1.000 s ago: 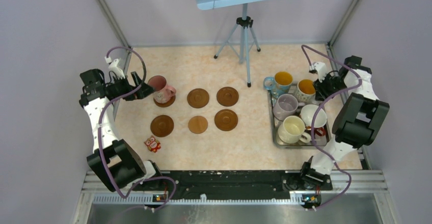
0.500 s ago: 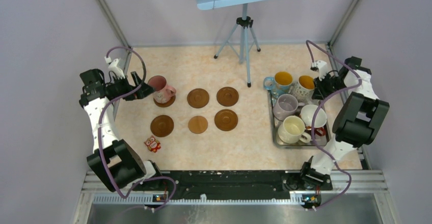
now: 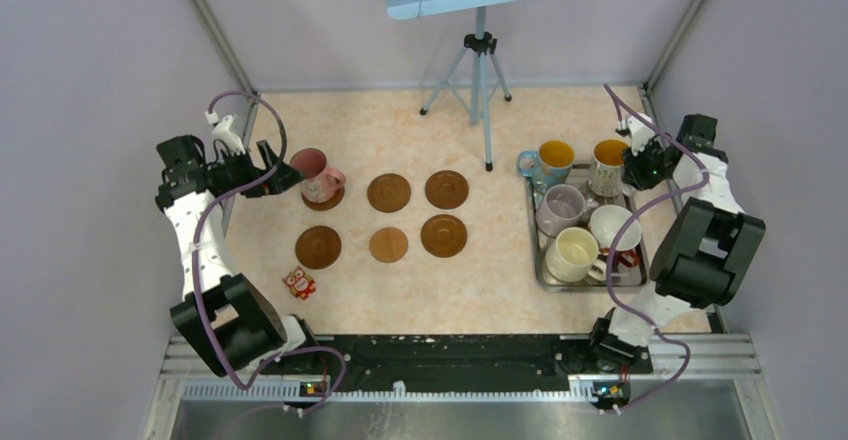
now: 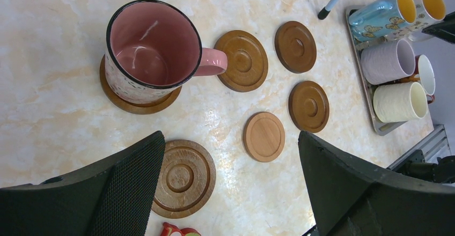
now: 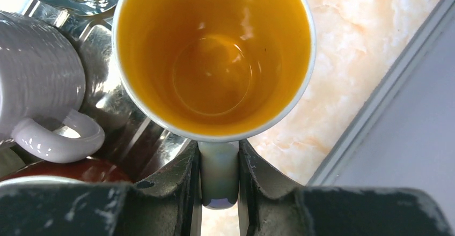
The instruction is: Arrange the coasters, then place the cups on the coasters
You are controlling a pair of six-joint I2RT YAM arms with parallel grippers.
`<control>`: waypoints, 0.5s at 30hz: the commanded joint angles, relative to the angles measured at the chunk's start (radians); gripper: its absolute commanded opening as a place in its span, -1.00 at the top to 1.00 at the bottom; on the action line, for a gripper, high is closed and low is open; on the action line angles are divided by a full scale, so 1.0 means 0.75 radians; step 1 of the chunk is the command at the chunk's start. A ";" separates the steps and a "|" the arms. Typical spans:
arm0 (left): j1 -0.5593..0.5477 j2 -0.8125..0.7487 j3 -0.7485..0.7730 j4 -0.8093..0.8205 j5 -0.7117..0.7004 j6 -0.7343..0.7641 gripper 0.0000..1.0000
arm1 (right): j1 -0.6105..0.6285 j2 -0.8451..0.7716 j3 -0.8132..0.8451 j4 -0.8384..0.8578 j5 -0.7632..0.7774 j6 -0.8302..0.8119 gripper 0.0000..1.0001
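Top external: left gripper [image 3: 283, 173] hangs wide open, empty, beside pink mug [image 3: 313, 170] on far-left coaster [image 3: 322, 201]. Right gripper [image 5: 219, 178] has just clamped the orange-lined mug [image 3: 608, 160] by its handle, apparently lifting it from the tray [image 3: 537, 260] at its far right corner. Five bare coasters [image 3: 389, 192] wait.

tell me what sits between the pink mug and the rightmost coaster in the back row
One empty dark coaster, clearest in the top view.
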 commanded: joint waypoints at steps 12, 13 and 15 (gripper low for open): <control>-0.005 -0.036 0.002 0.028 0.019 0.008 -0.97 | -0.016 0.110 0.139 -0.218 -0.011 -0.073 0.72; -0.005 -0.034 0.001 0.028 0.021 0.006 -0.97 | -0.016 0.113 0.136 -0.216 -0.001 -0.070 0.58; -0.005 -0.032 0.001 0.030 0.023 0.006 -0.97 | -0.015 0.119 0.127 -0.196 0.010 -0.052 0.37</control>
